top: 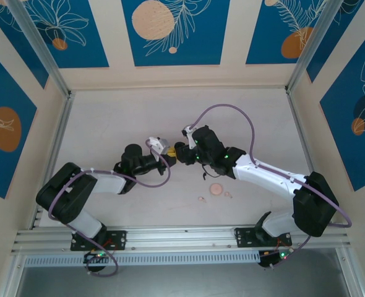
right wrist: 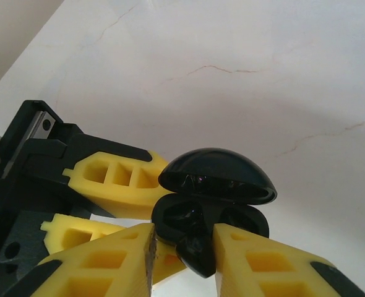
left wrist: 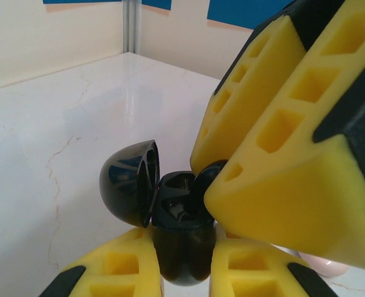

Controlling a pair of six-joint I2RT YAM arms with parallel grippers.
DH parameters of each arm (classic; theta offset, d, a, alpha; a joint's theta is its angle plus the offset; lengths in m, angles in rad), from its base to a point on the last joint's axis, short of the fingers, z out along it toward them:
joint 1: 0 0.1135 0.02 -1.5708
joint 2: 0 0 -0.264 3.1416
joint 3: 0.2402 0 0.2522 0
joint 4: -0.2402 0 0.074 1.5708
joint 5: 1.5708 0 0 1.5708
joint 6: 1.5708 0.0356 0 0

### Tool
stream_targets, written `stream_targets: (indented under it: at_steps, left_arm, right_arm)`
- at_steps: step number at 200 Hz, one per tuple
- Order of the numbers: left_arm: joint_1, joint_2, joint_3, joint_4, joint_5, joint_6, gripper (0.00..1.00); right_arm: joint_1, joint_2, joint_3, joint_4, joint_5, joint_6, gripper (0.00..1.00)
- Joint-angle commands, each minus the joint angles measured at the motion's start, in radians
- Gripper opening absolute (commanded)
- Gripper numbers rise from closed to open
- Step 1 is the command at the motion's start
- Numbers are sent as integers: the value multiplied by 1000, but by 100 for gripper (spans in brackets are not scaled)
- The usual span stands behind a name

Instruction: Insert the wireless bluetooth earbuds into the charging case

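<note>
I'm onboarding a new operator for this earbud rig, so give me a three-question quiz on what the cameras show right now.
1. True or false: the glossy black clamshell charging case, held by the left gripper, has its lid shut.
2. Which gripper pinches the small black curved earbud? A left, B right, C neither.
3. Fill in: in the top view, the round pale pink case lies on the white table, nearer the ____ arm.

Key:
1. False; the lid stands open.
2. C, neither gripper.
3. Right; it lies beside the right arm.
</note>
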Motion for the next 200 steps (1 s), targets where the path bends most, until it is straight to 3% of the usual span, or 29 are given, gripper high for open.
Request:
stream_targets:
  at_steps: [1,109,173,200]
  left_arm:
    - [-6,-41,16,68,-6,13,8]
    - [-6,-33,15,66,-4,15,8]
    - [-7,-28,18,72,2,12,8]
    - [-6,-28,18,72,7,12,8]
  right_arm:
    - [-9,7,8,-21,-53,33,33]
    - [-81,-87,-16,43,-178,68,51]
    - [-139,-144,-34,65,-278,94,53]
    - [-230,-169,-62,80,-424,152,48]
